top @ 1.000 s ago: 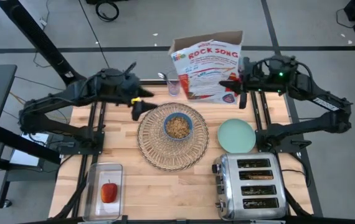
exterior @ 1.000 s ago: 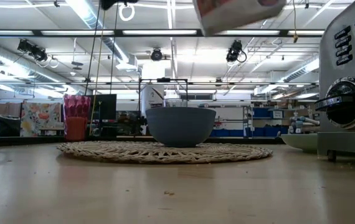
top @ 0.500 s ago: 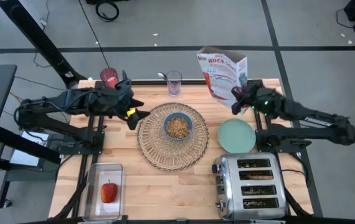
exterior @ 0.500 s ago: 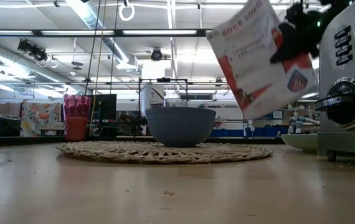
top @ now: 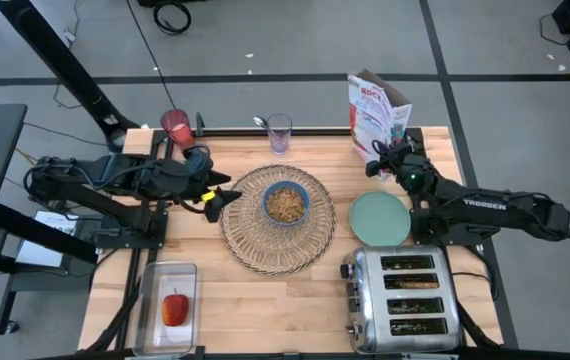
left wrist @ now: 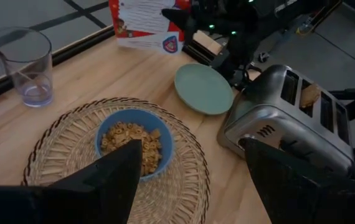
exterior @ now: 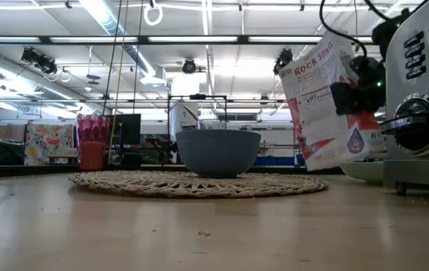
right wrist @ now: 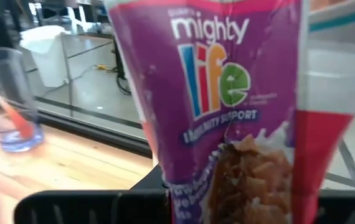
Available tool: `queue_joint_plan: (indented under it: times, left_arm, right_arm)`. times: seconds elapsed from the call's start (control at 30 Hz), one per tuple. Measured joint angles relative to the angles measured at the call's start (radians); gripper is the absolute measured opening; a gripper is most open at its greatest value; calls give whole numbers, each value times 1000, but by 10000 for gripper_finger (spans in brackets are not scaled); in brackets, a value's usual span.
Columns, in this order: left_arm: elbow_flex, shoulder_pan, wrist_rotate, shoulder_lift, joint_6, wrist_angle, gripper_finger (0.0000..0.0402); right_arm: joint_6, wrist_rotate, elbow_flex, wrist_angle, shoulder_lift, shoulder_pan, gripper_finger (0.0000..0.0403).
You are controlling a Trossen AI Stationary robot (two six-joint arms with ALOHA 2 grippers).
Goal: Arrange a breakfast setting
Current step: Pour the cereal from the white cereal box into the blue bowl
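Observation:
The round woven placemat (top: 277,218) lies mid-table with the blue bowl (top: 286,203) of cereal on it. The mint-green plate (top: 380,218) lies to its right. The red apple (top: 175,308) sits in a clear tub at the near left. The orange-handled spoon (right wrist: 15,118) stands in a clear glass (top: 279,132) at the far edge. The red-filled glass (top: 176,125) stands at the far left. Toast shows in the toaster's slots (left wrist: 310,94). My left gripper (top: 220,196) is open and empty beside the placemat's left edge. My right gripper (top: 387,158) is shut on a cereal box (top: 373,112) at the far right. My right gripper pinches the cereal box between its two fingers, about halfway up. The fingers come level, from the table's right side. The box stands nearly upright, leaning a little, open top up. Whether its bottom (exterior: 327,165) touches the table, I cannot tell.
The chrome four-slot toaster (top: 405,298) stands at the near right, close in front of the plate. The clear tub (top: 168,305) takes up the near left corner. Bare wood lies between the tub and the toaster.
My right gripper has carried the cereal box from high over the far middle toward the table's right edge and down, turning it from tipped over to nearly upright. My left gripper has drawn back a little toward the near edge and stays open.

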State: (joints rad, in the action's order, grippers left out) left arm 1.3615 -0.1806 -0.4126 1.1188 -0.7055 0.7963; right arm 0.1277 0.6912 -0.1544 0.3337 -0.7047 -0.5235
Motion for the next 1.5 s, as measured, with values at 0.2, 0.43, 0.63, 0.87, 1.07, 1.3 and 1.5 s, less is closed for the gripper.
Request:
queue_joint_plan:
  times: [0.2,0.43,0.63,0.87,1.07,1.3,1.5]
  left_arm:
    - [0,-23,-4,24,-24,-2,290]
    - [-1,-58,-7,55,-55,0,290]
    - [-1,-71,-8,60,-77,-6,290]
    - [-1,-71,-13,61,-69,-13,290]
    - [-1,-71,-14,61,-60,-13,290]
    - [-1,-76,-15,62,-40,-15,290]
    - [0,-89,-19,100,-16,-38,290]
  right_arm:
    - [10,-8,13,49,-79,-54,62]
    - [26,-71,-43,-56,-105,-76,140]
    - [196,-114,-178,-413,-105,-83,221]
    - [353,-243,-338,-773,-104,-80,273]
    - [445,-320,-449,-1042,-104,-79,279]
    - [484,-376,-502,-1172,-48,-79,277]
    - [476,-439,-502,-1174,9,-74,277]
